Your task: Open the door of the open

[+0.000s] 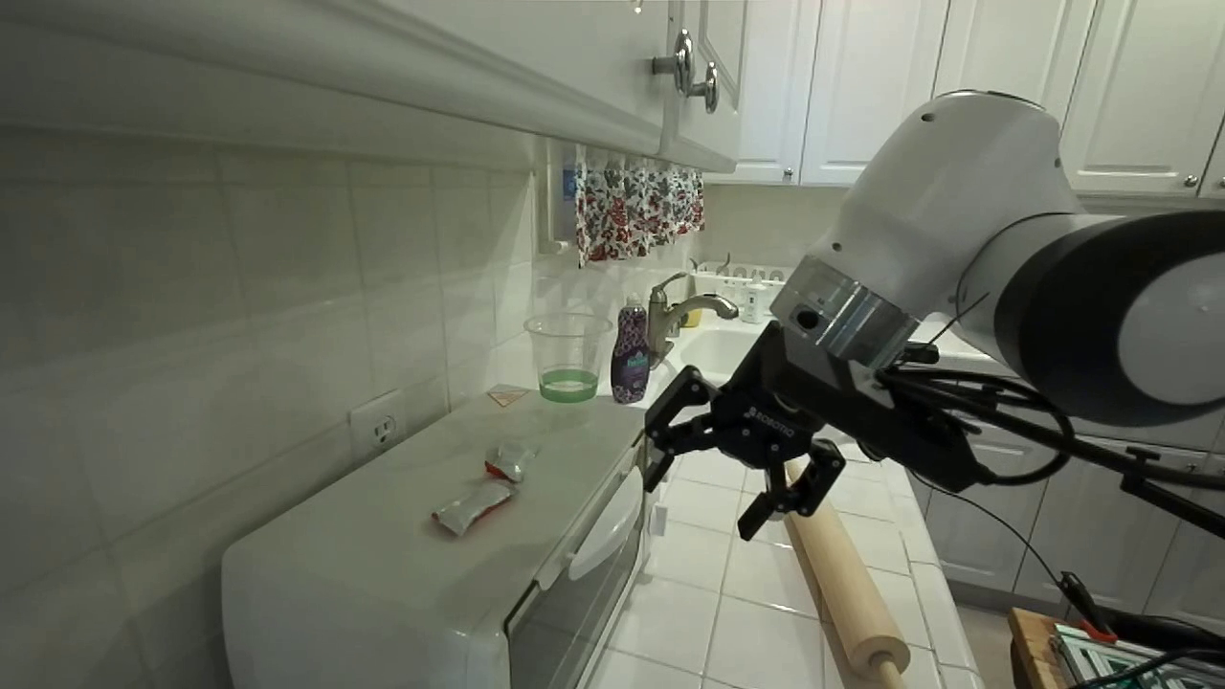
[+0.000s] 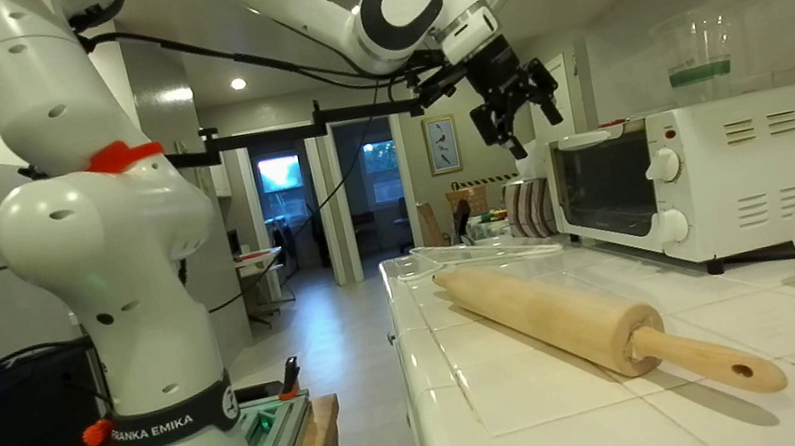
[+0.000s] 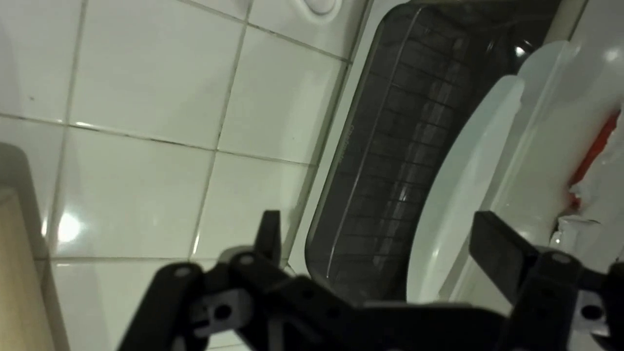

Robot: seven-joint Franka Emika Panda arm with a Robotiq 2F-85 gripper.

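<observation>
A white toaster oven (image 1: 345, 584) stands on the tiled counter against the wall. It also shows in an exterior view (image 2: 764, 170) with two knobs beside its door. Its dark glass door (image 2: 604, 186) is shut and fills the middle of the wrist view (image 3: 385, 161). A curved white handle (image 1: 610, 522) runs along the door's top edge; it also shows in the wrist view (image 3: 460, 190). My gripper (image 1: 703, 500) is open and empty, tilted down in front of and above the door. In the wrist view (image 3: 376, 219) its fingers appear either side of the handle, apart from it.
A wooden rolling pin (image 2: 553, 318) lies on the counter in front of the oven. Foil packets (image 1: 474, 505) lie on the oven's top. A soap bottle (image 1: 630, 352) stands behind it, and a clear cup with green liquid (image 1: 568, 359) stands on its far end. White cabinets (image 1: 536, 57) hang above.
</observation>
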